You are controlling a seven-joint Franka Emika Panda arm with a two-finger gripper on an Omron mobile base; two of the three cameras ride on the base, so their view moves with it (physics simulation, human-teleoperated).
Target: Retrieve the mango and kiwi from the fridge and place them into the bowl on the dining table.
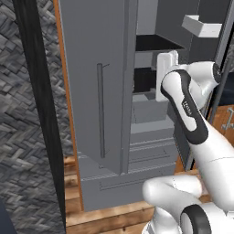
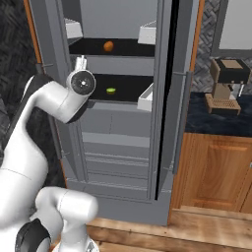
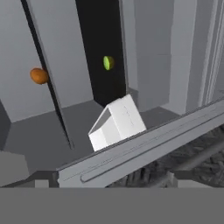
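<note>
The fridge [image 2: 167, 98] stands with both grey doors swung open, its left door [image 1: 91, 82] close in front of me. An orange mango [image 2: 109, 46] lies on the upper dark shelf, and a green kiwi [image 2: 111, 90] lies on the shelf below it. The hand view shows the mango [image 3: 39, 75] and the kiwi [image 3: 107, 62] further in, beyond a door edge. My gripper [image 2: 81, 62] is raised at the fridge opening, level with the shelves and left of the kiwi. It is open and holds nothing. The bowl and the dining table are out of view.
White door shelves [image 2: 145, 98] hang on the inside of both doors, one on the left door close to the hand [image 3: 116, 122]. Grey drawers [image 2: 115, 157] fill the lower fridge. A coffee machine [image 2: 225, 86] sits on a dark counter [image 2: 216, 120] over wooden cabinets at right.
</note>
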